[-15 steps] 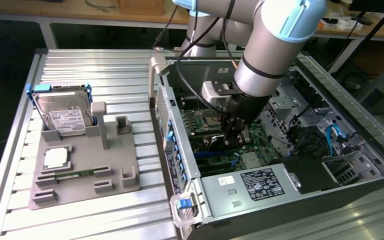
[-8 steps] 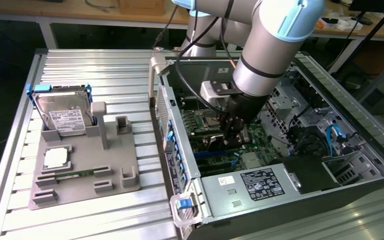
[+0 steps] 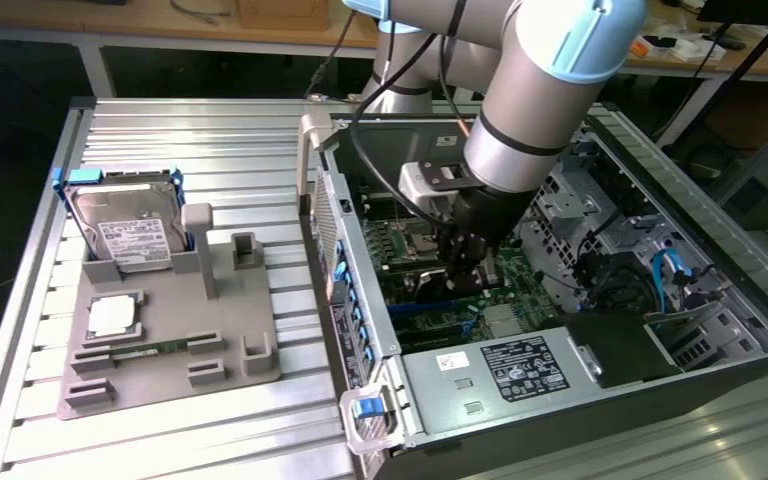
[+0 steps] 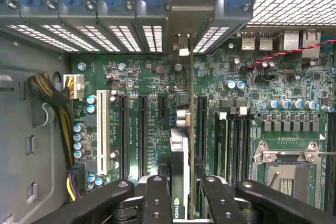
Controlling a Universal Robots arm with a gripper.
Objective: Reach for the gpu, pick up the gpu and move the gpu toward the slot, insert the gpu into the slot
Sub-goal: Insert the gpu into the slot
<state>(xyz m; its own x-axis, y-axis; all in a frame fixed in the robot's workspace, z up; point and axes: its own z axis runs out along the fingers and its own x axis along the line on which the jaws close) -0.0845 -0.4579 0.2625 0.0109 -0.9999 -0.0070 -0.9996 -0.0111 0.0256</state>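
Gripper [image 4: 181,203]: we see its black fingers [image 4: 155,199] clamped on the gpu [image 4: 179,166], inside the open computer case [image 3: 357,330].
Gpu: we see it edge-on, standing upright over the green motherboard [image 4: 252,103], its far end reaching the case's rear bracket wall.
Slot [image 4: 142,129]: we see long parallel connectors beside the card; which one it meets, we cannot tell.
Hard drive [image 3: 128,230]: it stands on the grey tray [image 3: 157,350] at the exterior view's left.
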